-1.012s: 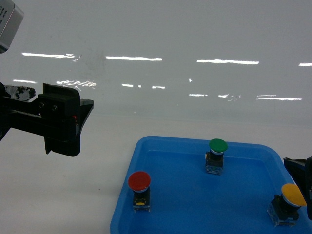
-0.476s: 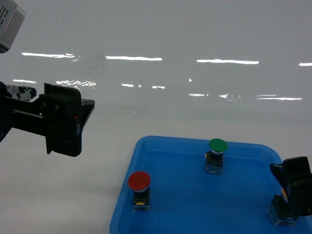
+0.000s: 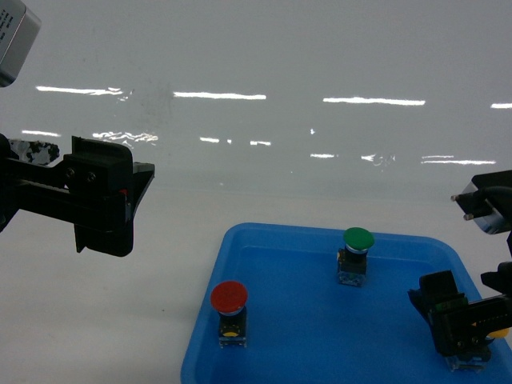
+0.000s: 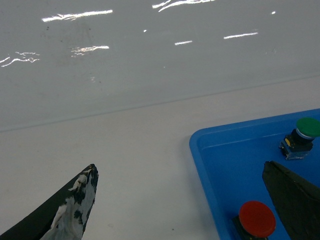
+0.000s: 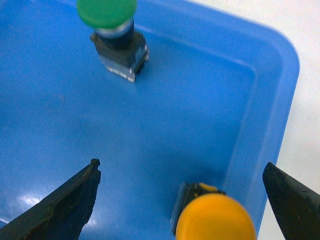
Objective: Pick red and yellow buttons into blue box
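Note:
The red button stands upright in the near left part of a shallow blue tray. The yellow button sits by the tray's right rim; in the head view my right gripper covers nearly all of it. That gripper is open and hovers over the button, one finger on each side of the cap, touching nothing. My left gripper hangs open above bare table left of the tray, and the red button lies off to its right. The blue box is out of view.
A green-capped button stands at the back middle of the tray, and also shows in the right wrist view as the green button. White table surrounds the tray, with a glossy white wall behind. A grey part of my left arm shows at upper left.
My right gripper has come in from the right edge and moved left over the yellow button, now hiding it in the head view. The left arm has not moved.

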Motion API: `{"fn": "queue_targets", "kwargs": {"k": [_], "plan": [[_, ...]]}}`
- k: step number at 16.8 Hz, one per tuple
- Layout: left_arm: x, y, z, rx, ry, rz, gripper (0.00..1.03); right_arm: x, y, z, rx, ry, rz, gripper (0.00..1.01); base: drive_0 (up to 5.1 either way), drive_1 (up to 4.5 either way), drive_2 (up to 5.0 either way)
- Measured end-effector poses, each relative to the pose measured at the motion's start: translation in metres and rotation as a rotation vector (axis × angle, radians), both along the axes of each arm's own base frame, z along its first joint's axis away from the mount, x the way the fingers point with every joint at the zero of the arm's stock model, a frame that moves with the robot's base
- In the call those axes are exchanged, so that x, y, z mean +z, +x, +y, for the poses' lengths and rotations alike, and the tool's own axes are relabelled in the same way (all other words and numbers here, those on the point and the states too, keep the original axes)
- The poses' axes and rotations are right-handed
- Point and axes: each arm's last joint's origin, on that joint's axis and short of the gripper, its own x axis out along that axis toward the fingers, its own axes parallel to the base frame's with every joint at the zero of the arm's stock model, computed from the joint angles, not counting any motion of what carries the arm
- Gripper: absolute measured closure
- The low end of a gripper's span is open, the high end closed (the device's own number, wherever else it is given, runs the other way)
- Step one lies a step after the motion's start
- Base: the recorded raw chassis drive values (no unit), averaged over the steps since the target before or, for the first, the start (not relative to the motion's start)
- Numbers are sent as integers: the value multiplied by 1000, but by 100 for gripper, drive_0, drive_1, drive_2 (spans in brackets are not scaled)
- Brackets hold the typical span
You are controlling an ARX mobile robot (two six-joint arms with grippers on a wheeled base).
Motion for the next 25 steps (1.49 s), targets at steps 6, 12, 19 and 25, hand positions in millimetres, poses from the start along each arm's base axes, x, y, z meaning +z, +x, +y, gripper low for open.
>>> {"fn": "queue_targets", "kwargs": {"k": [6,12,19,25], "plan": [[0,0,0,0,0,0,5,-18,-7,-6,-20,-38,36,3,0,0,0],[0,0,0,0,0,0,5,-38,-6,-13,-37,-56,63,11,0,0,0],[0,0,0,0,0,0,5,-35,3,4,4,-58,35,66,0,0,0],[0,0,0,0,0,0,5,-36,0,0,-29,-62,15,69,0,0,0]]}}
